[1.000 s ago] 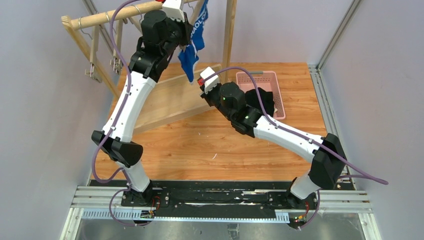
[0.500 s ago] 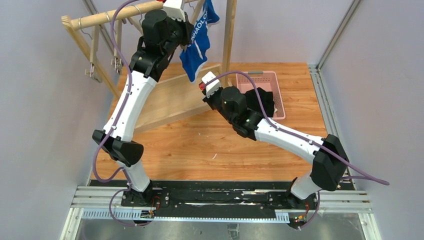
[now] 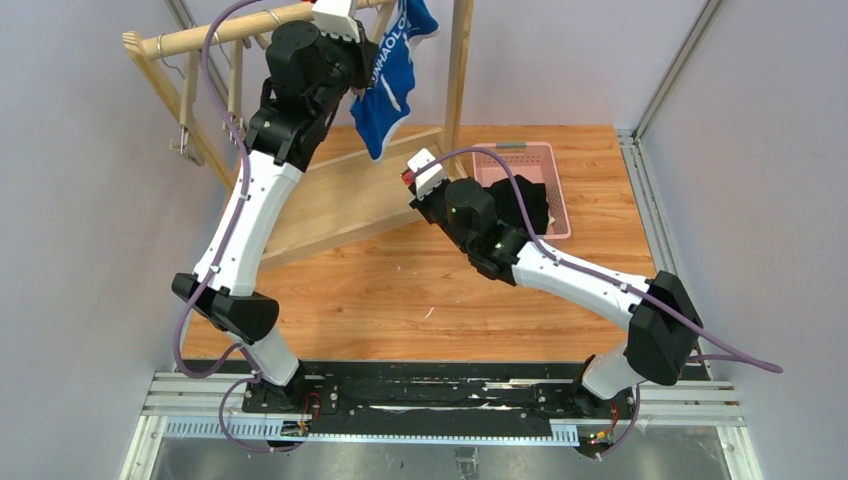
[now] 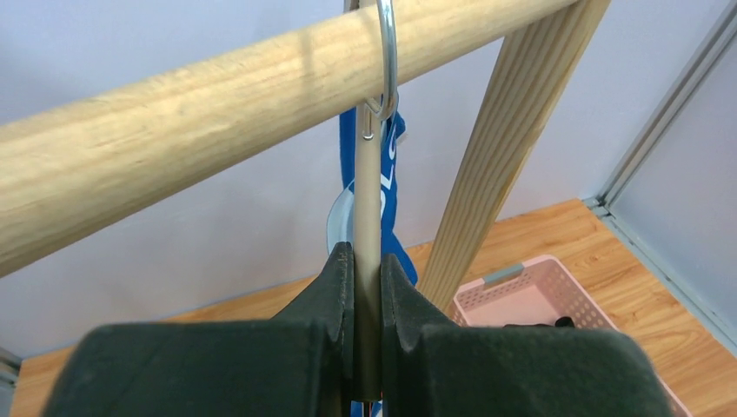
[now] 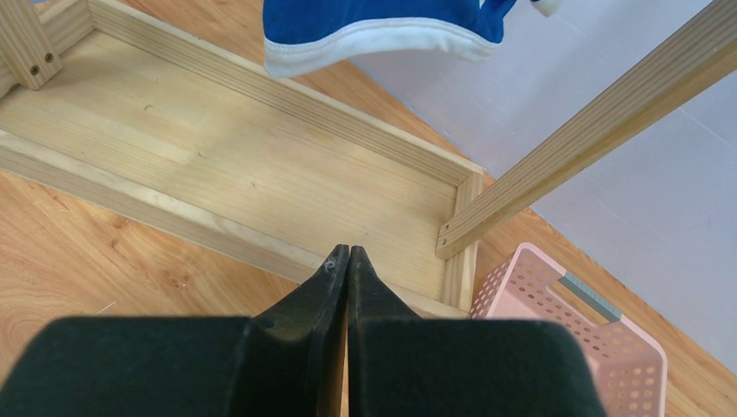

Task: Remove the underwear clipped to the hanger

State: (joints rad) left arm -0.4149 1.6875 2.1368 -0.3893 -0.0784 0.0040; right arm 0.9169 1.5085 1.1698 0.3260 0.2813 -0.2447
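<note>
The bright blue underwear with white lettering [image 3: 390, 82] hangs from a hanger on the wooden rod [image 3: 220, 30] of the rack. My left gripper [image 4: 367, 261] is shut on the hanger's pale bar [image 4: 369, 191], just under its metal hook [image 4: 388, 61]; the blue cloth [image 4: 393, 195] shows behind it. My right gripper [image 5: 348, 254] is shut and empty, below and apart from the blue hem [image 5: 374, 43]; in the top view it [image 3: 412, 180] sits beside the basket. A black garment [image 3: 532, 205] lies in the pink basket [image 3: 510, 152]. The grey one is out of view.
The rack's slanted post [image 3: 460, 60] and flat wooden base [image 3: 340, 195] stand at the back left. Empty clip hangers [image 3: 185, 125] hang from the rod's left end. Metal rails [image 3: 640, 150] run along the right wall.
My left arm has shifted up and left with the hanger, and the blue underwear has swung up and spread. My right gripper has drawn back slightly from the cloth.
</note>
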